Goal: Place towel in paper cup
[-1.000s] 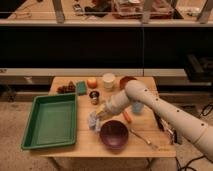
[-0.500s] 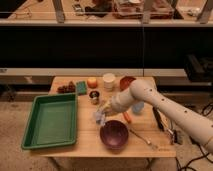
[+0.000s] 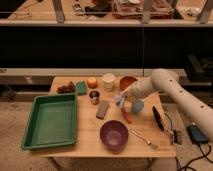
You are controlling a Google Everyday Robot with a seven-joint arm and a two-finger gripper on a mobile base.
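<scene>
The white paper cup stands upright at the back middle of the wooden table. A grey folded towel lies flat on the table, in front of and slightly left of the cup. My gripper hangs well above the table, to the right of the towel and in front-right of the cup. It is apart from the cup. Something pale bluish shows at its tip, and I cannot tell what it is. The white arm reaches in from the right.
A green tray fills the left side. Grapes, a green sponge, an orange and a can stand near the cup. A red bowl, blue cup, purple bowl, fork and black tool are nearby.
My gripper has moved right and toward the back, from over the spot where the towel lies to a place beside the blue cup. The grey towel now lies uncovered on the table.
</scene>
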